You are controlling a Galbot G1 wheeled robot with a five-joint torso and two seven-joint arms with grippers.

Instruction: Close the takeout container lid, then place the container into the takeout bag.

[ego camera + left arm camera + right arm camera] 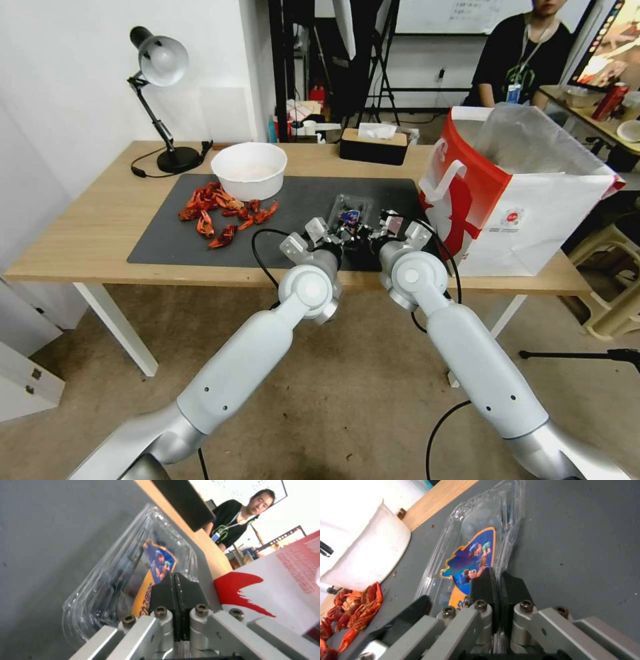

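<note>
The takeout container (pixel 348 217) is seen lying on the dark grey mat (pixel 167 240) near the front edge of the desk (pixel 87 227), its clear lid (pixel 133 562) folded down over the box with the colourful label (pixel 471 560) facing up. Both claws are placed at its near edge, side by side. In the left wrist view, the left claw (pixel 175 580) is shown with its two black fingers (pixel 163 593) pressed together, the tips at the container's rim; whether plastic is pinched between them cannot be told. In the right wrist view, the right claw (pixel 496 576) is shown with its fingers (pixel 513 587) drawn almost together, a thin strip of the clear rim being visible in the narrow slot between them, so that it is clamped on the container's edge.

The takeout bag (pixel 533 220), red and white, is stood upright and open on the desk just to the right of the container, its silvery lining exposed. A white bowl (pixel 249 170) and a scatter of red crayfish (pixel 223 217) are found on the mat to the left, well apart from the claws. A black tissue box (pixel 373 147) and a desk lamp (pixel 160 100) are set along the far edge. The floor below is bare concrete.
</note>
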